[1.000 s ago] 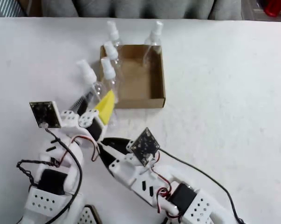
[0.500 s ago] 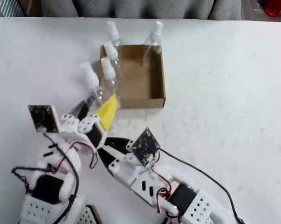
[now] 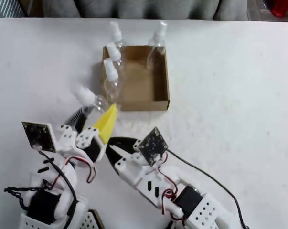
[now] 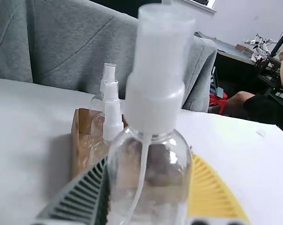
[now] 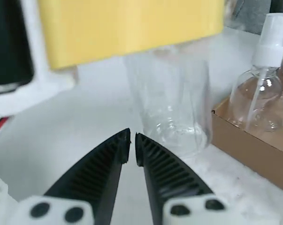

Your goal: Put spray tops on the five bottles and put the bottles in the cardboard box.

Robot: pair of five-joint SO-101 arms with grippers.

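My left gripper [image 3: 101,109] is shut on a clear bottle [image 3: 89,98] with a white spray top, held tilted just off the front left corner of the cardboard box [image 3: 155,102]. In the left wrist view the bottle [image 4: 150,164] sits between the grey finger [image 4: 80,201] and the yellow finger [image 4: 211,192]. My right gripper [image 3: 109,143] is shut on nothing, its black tips [image 5: 132,143] pointing at the base of the held bottle [image 5: 172,108]. Two capped bottles [image 3: 111,71] stand along the box's left side. Two more [image 3: 116,33] [image 3: 159,33] stand at its far edge.
The box [image 5: 244,140] lies just beyond both grippers. A grey sofa back [image 4: 61,47] runs along the table's far edge. Bare white table [image 3: 229,95] extends to the right and left of the box.
The left arm has drawn back toward the front left with the bottle, which now leans more. The right arm shifted slightly, its gripper still shut.
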